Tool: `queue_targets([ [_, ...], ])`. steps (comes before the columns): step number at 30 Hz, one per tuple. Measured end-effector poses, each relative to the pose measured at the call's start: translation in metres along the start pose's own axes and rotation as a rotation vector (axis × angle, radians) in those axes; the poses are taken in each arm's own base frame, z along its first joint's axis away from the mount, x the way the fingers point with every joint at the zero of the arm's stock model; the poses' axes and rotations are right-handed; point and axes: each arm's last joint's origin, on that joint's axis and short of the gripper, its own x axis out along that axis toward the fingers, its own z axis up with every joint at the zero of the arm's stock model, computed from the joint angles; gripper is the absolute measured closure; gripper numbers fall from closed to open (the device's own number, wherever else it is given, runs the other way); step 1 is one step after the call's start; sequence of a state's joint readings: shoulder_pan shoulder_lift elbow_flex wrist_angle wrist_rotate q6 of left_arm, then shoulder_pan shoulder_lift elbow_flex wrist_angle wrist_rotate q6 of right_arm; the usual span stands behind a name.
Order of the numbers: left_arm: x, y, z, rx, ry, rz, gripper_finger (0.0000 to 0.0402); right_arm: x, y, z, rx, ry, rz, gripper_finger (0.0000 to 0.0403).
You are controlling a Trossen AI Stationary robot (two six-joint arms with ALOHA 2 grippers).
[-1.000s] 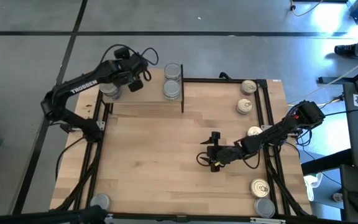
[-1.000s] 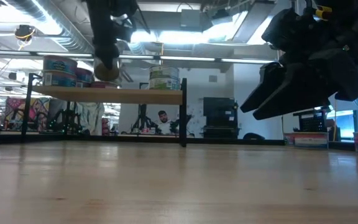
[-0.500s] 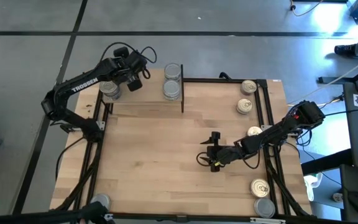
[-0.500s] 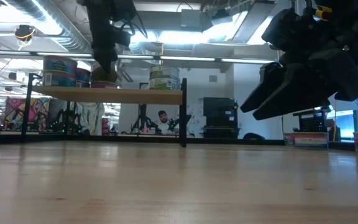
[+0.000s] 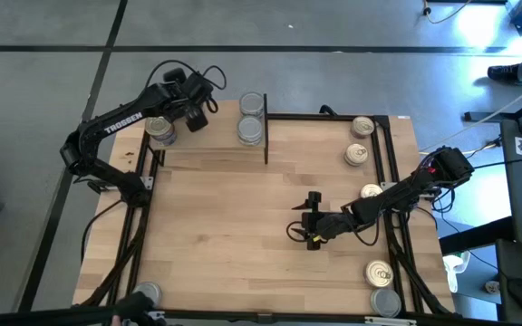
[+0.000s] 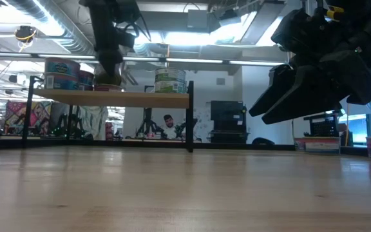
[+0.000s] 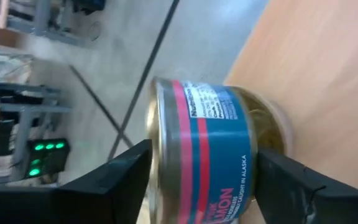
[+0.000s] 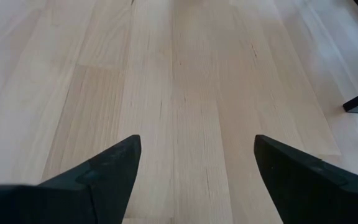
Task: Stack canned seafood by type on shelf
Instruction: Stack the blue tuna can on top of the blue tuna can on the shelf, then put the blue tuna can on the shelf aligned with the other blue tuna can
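A blue-and-red labelled can [image 7: 204,155] stands upright on a gold tin [image 7: 271,127] at the left end of the shelf [image 5: 208,152]. In the high view this stack [image 5: 159,131] is hidden under my left gripper [image 5: 174,121]. My left gripper [image 7: 202,152] is open, one finger on each side of the top can. More cans [image 5: 252,104] [image 5: 251,132] stand at the shelf's right end. My right gripper [image 5: 304,217] hovers open over the middle of the table, with only bare wood between its fingers [image 8: 104,168]. My left gripper's fingers [image 7: 126,177] flank the top can's labelled wall [image 7: 166,124], coming slanting down from the far left. I cannot tell whether they touch it. The can stands upright on the tin below.
Loose cans stand along the table's right side [image 5: 362,127] [image 5: 357,156] [image 5: 371,192] and at the near right corner [image 5: 379,272] [image 5: 386,302]. One can stands at the near left corner [image 5: 145,292]. The shelf's black post [image 6: 190,116] stands at its right end.
My left gripper has come down a little toward the shelf's left end with the can. The can hung above the shelf a second ago and now stands on the tin there. My right gripper has kept still.
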State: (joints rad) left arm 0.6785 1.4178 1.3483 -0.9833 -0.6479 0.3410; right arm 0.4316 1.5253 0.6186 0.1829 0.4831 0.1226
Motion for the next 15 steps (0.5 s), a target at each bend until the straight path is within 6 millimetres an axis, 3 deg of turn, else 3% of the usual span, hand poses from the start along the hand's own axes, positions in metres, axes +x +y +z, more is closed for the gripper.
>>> queue_targets([
  [6, -0.0011, -0.0033, 0.0011, 0.0, -0.026, -0.067, 0.0123, 0.0, 0.0001, 0.0, 0.0, 0.0, 0.0, 0.0088],
  [15, -0.0034, -0.0084, -0.0009, 0.016, -0.017, -0.127, 0.0121, 0.0001, 0.0, 0.0001, 0.001, -0.001, 0.0, 0.0088],
])
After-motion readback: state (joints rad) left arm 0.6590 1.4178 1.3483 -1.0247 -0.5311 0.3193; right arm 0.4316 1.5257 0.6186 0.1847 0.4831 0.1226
